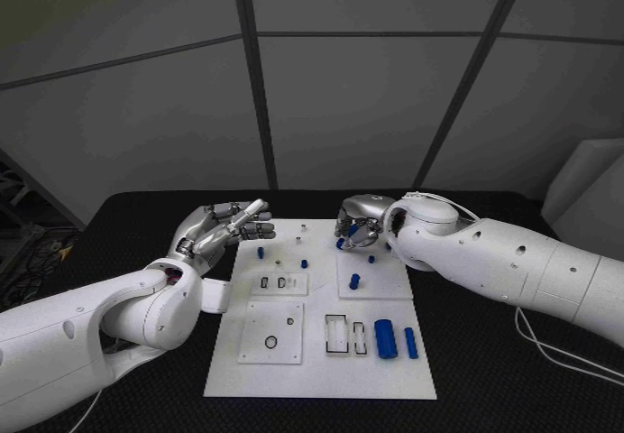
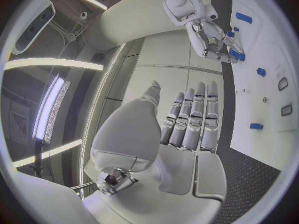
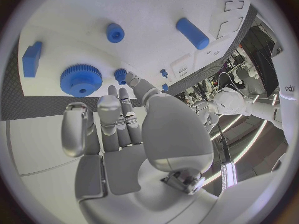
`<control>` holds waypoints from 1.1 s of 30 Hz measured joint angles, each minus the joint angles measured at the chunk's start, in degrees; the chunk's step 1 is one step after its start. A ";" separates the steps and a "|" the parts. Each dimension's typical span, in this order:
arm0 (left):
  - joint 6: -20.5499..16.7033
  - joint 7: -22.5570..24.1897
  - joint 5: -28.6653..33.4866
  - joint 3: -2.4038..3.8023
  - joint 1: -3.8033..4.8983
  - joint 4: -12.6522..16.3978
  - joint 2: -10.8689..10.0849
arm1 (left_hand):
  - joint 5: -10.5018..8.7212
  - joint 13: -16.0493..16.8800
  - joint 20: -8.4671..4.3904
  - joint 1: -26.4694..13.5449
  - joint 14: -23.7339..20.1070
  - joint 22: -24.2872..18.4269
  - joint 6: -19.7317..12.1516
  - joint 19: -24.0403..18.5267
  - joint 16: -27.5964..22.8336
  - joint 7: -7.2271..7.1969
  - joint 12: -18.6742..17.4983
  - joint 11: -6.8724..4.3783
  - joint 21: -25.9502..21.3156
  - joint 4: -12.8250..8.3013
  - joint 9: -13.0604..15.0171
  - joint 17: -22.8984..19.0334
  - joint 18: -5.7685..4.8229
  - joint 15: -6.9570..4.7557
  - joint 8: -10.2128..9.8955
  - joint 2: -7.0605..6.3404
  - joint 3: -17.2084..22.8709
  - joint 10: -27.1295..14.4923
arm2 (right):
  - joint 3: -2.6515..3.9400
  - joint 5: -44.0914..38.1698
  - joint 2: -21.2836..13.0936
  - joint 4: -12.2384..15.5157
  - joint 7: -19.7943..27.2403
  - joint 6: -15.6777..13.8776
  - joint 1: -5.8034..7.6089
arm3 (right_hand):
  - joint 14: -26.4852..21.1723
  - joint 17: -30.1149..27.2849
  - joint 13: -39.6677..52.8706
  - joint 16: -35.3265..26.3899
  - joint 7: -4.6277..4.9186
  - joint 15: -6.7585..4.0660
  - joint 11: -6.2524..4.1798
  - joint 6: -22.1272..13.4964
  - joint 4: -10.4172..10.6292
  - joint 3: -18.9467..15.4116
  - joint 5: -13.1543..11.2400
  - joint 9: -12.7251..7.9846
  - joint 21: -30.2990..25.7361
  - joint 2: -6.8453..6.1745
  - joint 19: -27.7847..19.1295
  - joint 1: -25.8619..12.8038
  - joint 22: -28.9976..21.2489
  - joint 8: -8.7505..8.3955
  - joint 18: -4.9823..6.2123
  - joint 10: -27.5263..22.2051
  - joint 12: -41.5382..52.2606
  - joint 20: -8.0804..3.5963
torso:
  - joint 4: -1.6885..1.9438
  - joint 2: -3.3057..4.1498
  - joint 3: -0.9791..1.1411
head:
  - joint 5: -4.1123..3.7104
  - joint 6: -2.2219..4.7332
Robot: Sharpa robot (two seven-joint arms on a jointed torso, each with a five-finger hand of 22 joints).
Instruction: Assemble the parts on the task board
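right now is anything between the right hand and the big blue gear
Nothing visible. In the right wrist view the gear lies bare on the board just beyond the right hand, whose fingers hold nothing.

Left hand (image 1: 221,227) raised, fingers extended and apart, empty. Right hand (image 1: 361,223) angled downward, fingers curled, empty.

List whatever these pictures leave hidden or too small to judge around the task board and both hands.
- Head view: the right hand is curled over the task board's far right corner; its arm hides whatever lies beneath.
- Head view: the small blue parts at the far end are too small to name.
- Right wrist view: the blue gear shows near the fingers, but touch cannot be judged.
- Left wrist view: the left hand is seen from behind; the board's edge is cut off.
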 measured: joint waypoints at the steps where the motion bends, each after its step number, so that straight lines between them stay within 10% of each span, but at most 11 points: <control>1: 0.00 -0.01 -0.01 0.00 0.00 0.01 -0.06 | 0.00 0.00 0.00 0.00 0.00 0.00 0.00 0.00 0.00 0.00 0.00 0.00 0.00 0.00 0.00 0.00 0.00 0.00 0.00 0.00 0.00 0.00 | 0.00 -0.02 0.06 -0.05 0.00 0.12 0.00 | 0.00 0.10 0.00 0.09 -0.02 0.00 -0.09 0.02 0.03 0.03 0.00 0.00 0.00 0.00 0.00 0.00 0.12 0.00 0.00 0.09 0.00 0.00 | 0.00 0.02 0.00 | 0.00 -0.02; 33: 0.11 -0.28 -0.11 0.01 0.01 0.14 -0.37 | 0.00 0.01 0.00 0.00 0.00 -0.01 0.00 -0.01 0.01 0.00 0.00 0.01 0.00 -0.15 -0.05 -0.05 0.00 0.00 0.00 0.00 -0.16 -0.01 | -0.22 -0.22 1.61 -2.15 0.14 1.25 0.07 | 0.00 3.45 -0.19 4.47 -1.15 0.00 -1.23 3.18 0.71 5.36 -0.04 0.63 2.61 2.72 1.96 1.20 1.31 -0.05 -0.90 4.30 -0.04 -0.71 | 0.00 0.31 -0.02 | 0.24 -0.71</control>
